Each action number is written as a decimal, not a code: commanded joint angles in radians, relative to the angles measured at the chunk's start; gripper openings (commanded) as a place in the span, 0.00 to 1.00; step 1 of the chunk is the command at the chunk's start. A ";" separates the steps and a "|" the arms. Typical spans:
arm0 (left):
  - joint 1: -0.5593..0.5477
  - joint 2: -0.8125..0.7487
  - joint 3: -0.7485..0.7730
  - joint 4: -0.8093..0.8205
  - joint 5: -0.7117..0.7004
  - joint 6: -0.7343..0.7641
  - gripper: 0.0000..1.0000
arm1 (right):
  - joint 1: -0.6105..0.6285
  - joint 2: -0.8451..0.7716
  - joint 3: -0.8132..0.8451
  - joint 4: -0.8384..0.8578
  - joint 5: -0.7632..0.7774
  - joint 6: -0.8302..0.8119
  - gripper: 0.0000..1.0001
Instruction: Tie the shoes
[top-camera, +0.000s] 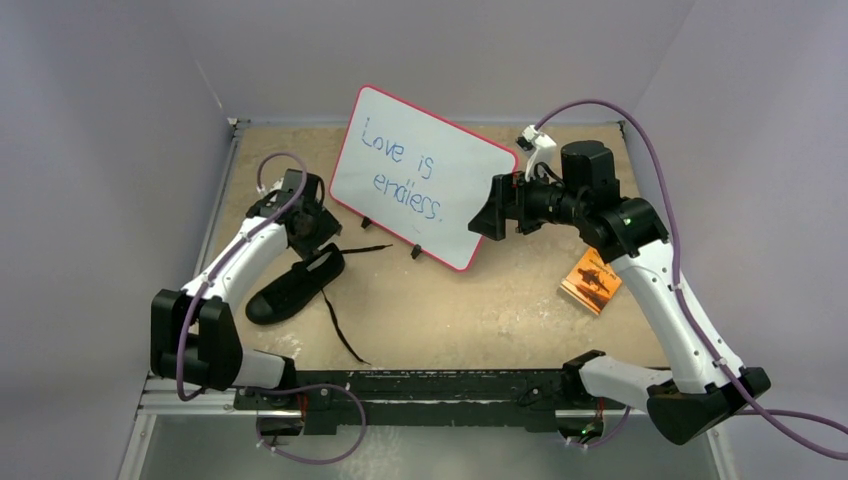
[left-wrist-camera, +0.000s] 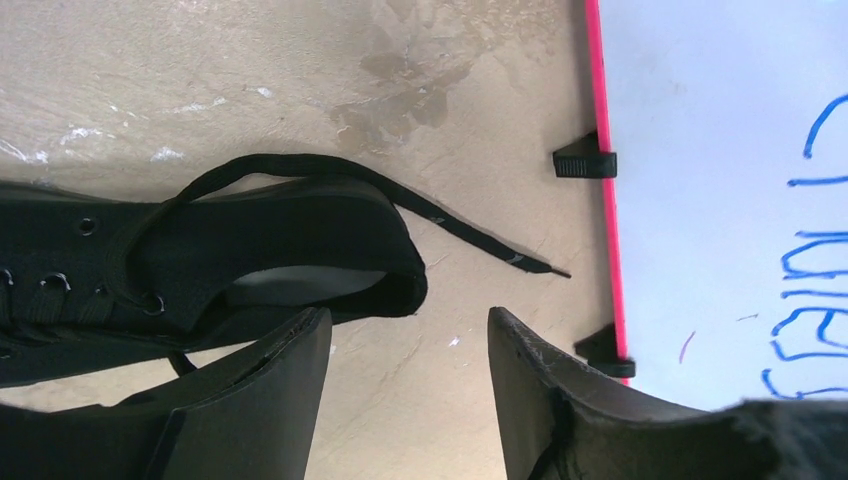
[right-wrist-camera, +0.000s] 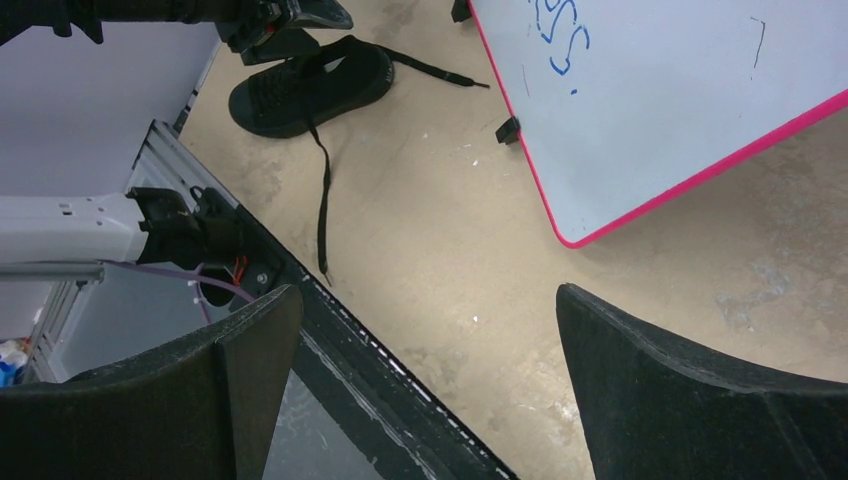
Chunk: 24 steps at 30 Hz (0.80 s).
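On the tan counter (top-camera: 480, 320), the left tool (left-wrist-camera: 410, 385) hangs parted and empty beside the heel of the sneaker (left-wrist-camera: 260, 240). The right tool (right-wrist-camera: 430, 385), wide and empty, sees what the left misses: a lace (right-wrist-camera: 322, 190) running almost to the counter's near edge.

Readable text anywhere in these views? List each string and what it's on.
"Love is endless." in blue handwritten marker, over two lines, on the whiteboard. The wrist views catch only fragments of it.
Orange book: dark print, too small to read.
Black sneaker: no readable label or brand.
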 joint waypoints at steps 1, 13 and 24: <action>0.007 0.008 0.042 0.037 -0.039 -0.113 0.59 | 0.004 -0.007 0.009 0.021 0.006 0.012 0.99; 0.051 0.126 0.023 0.122 0.030 -0.184 0.56 | 0.003 -0.011 0.027 0.009 0.027 0.023 0.99; 0.007 0.076 -0.143 0.117 0.093 -0.001 0.31 | 0.004 -0.034 -0.061 -0.004 -0.068 0.084 0.99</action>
